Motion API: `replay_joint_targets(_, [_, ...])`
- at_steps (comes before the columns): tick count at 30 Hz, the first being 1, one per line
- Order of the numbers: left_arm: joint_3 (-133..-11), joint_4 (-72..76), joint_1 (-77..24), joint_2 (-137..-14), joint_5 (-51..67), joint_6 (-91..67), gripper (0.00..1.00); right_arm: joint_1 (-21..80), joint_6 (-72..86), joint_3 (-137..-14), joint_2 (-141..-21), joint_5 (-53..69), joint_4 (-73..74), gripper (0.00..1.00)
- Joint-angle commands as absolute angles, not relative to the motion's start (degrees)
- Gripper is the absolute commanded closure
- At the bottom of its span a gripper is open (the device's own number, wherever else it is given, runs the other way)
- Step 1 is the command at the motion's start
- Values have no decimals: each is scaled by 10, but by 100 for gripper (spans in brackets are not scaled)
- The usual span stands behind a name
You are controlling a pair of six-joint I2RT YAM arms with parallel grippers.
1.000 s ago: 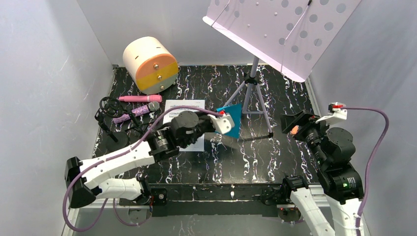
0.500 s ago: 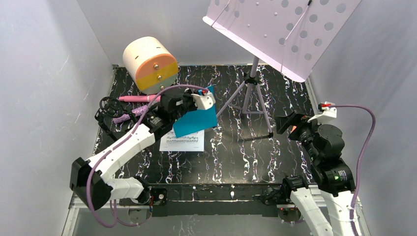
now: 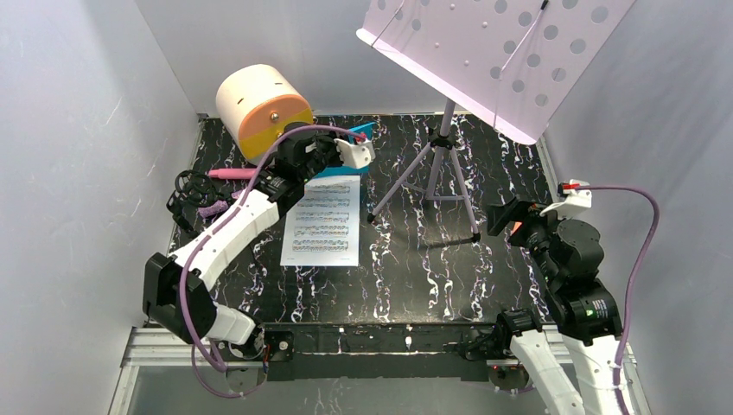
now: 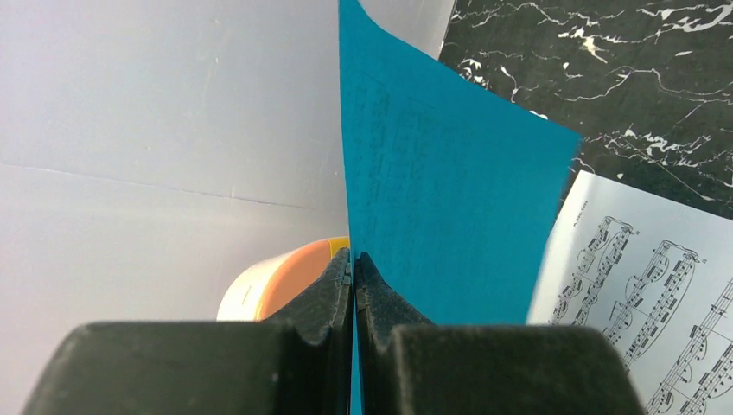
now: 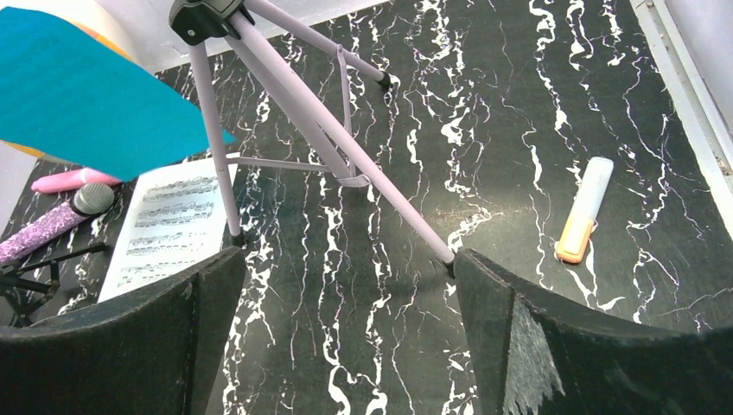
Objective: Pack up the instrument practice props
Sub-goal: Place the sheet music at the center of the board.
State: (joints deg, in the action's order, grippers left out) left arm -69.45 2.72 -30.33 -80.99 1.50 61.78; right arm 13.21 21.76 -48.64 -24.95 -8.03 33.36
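My left gripper is shut on the blue sheet-music page, holding it edge-up near the cream cylinder box; the page also shows in the right wrist view. The white sheet-music page lies flat on the table. The pink microphone and purple silver-headed microphone lie at the left by the black tripods. The lilac music rack stands on its tripod legs. My right gripper is open and empty above the table at the right.
An orange and white highlighter lies on the marble table at the right edge. Grey walls close in the left, back and right sides. The rack's legs spread across the table's back middle.
My left gripper has carried the blue page from the table's middle back and left toward the cylinder box, uncovering the white page. The right gripper has shifted slightly.
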Motion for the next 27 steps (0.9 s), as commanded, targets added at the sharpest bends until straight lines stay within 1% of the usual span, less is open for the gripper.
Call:
replay_joint_targets(1, [-669,34,-302,-763,57,629,100,135,204,-472,-238,-93,306,1])
replay_joint_targets(8, [-531,15,-302,-679,48,615,100,135,201,-461,-228,-93,306,1])
replay_joint_targets(13, [-441,5,-305,-609,92,610,100,134,199,-455,-228,-90,300,1])
replay_joint_targets(17, [-377,-8,-318,-569,100,607,100,134,200,-447,-227,-86,293,1])
replay_joint_targets(23, [-327,-47,-352,-543,87,605,100,135,199,-436,-227,-81,287,1])
replay_joint_targets(27, [-284,-45,-375,-535,86,606,100,135,201,-428,-224,-80,283,1])
